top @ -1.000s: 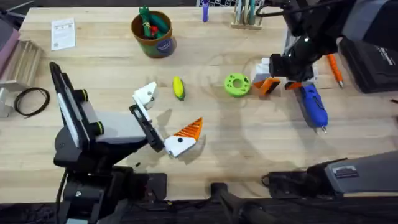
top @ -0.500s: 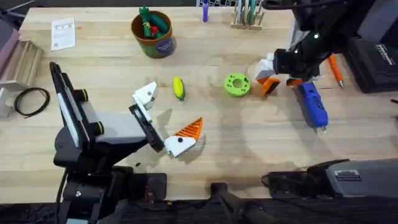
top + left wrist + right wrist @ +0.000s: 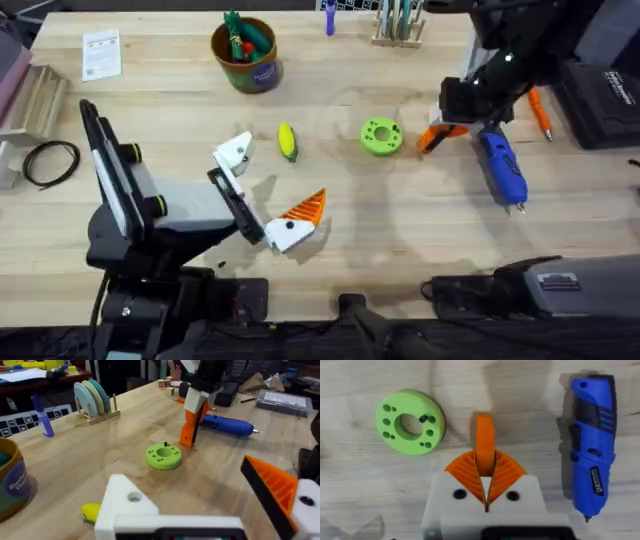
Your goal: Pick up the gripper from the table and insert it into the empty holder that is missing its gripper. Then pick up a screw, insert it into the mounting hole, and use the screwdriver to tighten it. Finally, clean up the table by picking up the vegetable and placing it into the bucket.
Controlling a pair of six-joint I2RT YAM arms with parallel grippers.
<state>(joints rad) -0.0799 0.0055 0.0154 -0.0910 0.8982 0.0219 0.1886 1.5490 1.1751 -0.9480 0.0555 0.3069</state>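
Right end effector (image 3: 485,491) pinches the loose orange gripper (image 3: 485,442) upright, right of centre, between green disc (image 3: 409,422) and blue screwdriver (image 3: 591,442). Left end effector (image 3: 262,190) lies wide at lower centre, its empty white holder (image 3: 234,153) apparently awaiting insertion.

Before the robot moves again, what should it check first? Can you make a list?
1. Is the loose orange finger held? The right gripper has its pads closed on it: ok.
2. Is the finger lifted off the table? Cannot tell; in the left wrist view its tip seems at the wood.
3. Is the empty white holder on the left gripper free? Nothing sits in it, its screw hole shows: ok.
4. Is the path across clear? The green disc and yellow corn lie between the arms: not ok, go over them.
5. Is the blue screwdriver ready? It lies right beside the right gripper: ok.
6. Is a screw ready? One dark screw stands in the disc: ok.
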